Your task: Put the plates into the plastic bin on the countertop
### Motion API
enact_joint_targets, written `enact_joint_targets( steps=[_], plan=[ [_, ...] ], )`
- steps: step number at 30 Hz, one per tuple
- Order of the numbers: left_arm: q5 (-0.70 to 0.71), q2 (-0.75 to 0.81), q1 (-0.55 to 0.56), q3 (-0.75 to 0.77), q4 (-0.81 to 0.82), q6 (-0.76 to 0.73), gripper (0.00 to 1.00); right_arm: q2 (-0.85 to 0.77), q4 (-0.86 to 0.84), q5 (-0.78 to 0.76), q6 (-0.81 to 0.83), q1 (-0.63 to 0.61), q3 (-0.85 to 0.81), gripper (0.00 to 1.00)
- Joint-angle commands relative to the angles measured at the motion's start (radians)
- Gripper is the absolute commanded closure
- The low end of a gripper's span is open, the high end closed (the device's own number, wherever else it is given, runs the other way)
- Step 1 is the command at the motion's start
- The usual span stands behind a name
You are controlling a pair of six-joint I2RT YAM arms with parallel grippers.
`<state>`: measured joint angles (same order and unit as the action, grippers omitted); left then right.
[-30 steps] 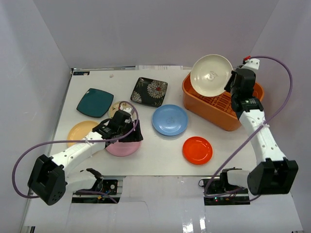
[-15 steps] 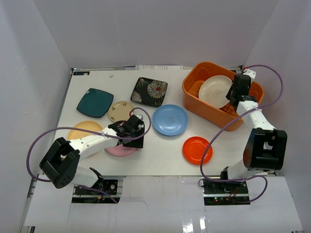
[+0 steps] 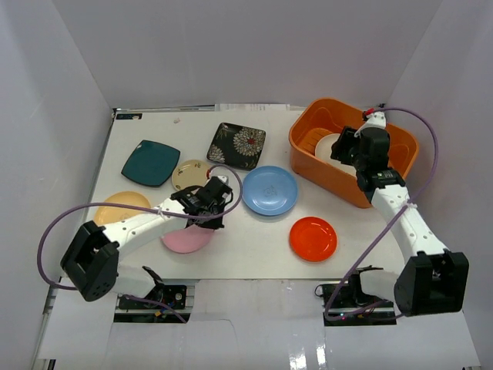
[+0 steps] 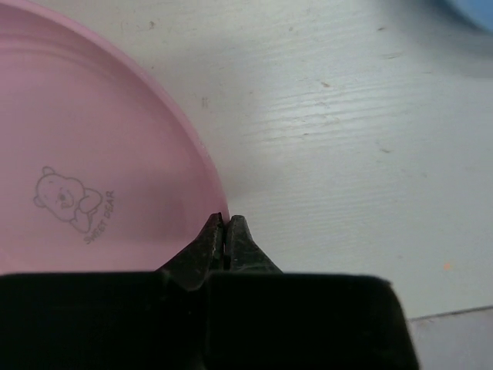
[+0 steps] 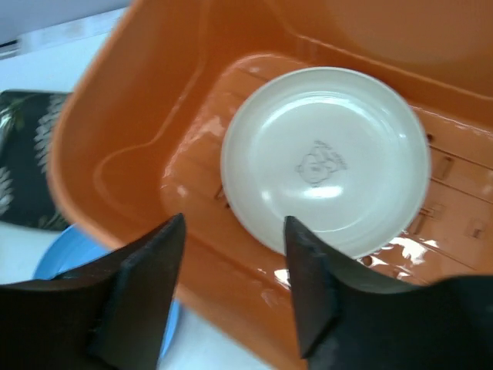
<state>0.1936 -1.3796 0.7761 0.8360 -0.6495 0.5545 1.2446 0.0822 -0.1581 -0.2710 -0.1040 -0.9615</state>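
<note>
My left gripper is shut on the right rim of the pink plate, which has a small bear print. The cream plate lies flat inside the orange plastic bin. My right gripper hangs open above it, with nothing between its fingers. On the countertop lie a teal square plate, a black flowered square plate, a patterned beige plate, a yellow plate, a light blue plate and a red plate.
White walls close in the countertop on the left, back and right. The bin stands at the back right corner. The left arm lies across the yellow plate's near edge. Purple cables loop beside both arms.
My right gripper lowered the cream plate into the bin and opened, letting it go. My left gripper closed on the pink plate's rim.
</note>
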Motion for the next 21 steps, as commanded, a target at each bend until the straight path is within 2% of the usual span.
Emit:
enact_joint_targets(
  steps=[1, 4, 7, 8, 9, 12, 14, 16, 18, 21],
  plan=[
    [-0.022, 0.112, 0.034, 0.132, -0.021, 0.018, 1.0, -0.072, -0.047, 0.106, 0.004, -0.037, 0.044, 0.44],
    [-0.008, 0.143, 0.061, 0.27, -0.036, -0.016, 1.0, -0.143, -0.07, 0.276, -0.016, -0.066, 0.084, 0.5],
    [0.012, 0.12, 0.089, 0.403, -0.012, -0.057, 1.0, -0.188, -0.07, 0.298, -0.017, -0.123, 0.115, 0.5],
    [0.021, 0.107, 0.094, 0.434, -0.003, -0.091, 1.0, -0.215, -0.07, 0.334, -0.017, -0.132, 0.124, 0.53],
    [0.036, 0.087, 0.098, 0.502, 0.001, -0.105, 1.0, -0.226, -0.07, 0.365, -0.025, -0.138, 0.15, 0.6],
    [0.062, 0.015, 0.103, 0.639, 0.014, -0.16, 1.0, -0.215, -0.107, 0.457, 0.013, -0.224, 0.196, 0.61],
    [0.075, -0.044, 0.103, 0.708, 0.024, -0.191, 1.0, -0.144, -0.084, 0.489, 0.061, -0.278, 0.19, 0.58],
    [0.083, -0.081, 0.101, 0.815, 0.025, -0.225, 1.0, -0.088, -0.097, 0.514, 0.12, -0.344, 0.185, 0.49],
    [0.086, -0.11, 0.103, 0.87, 0.024, -0.243, 1.0, 0.014, -0.116, 0.564, 0.145, -0.365, 0.162, 0.4],
    [0.131, -0.093, 0.103, 0.919, 0.022, -0.257, 1.0, 0.151, -0.107, 0.585, 0.217, -0.427, 0.103, 0.33]
  ],
)
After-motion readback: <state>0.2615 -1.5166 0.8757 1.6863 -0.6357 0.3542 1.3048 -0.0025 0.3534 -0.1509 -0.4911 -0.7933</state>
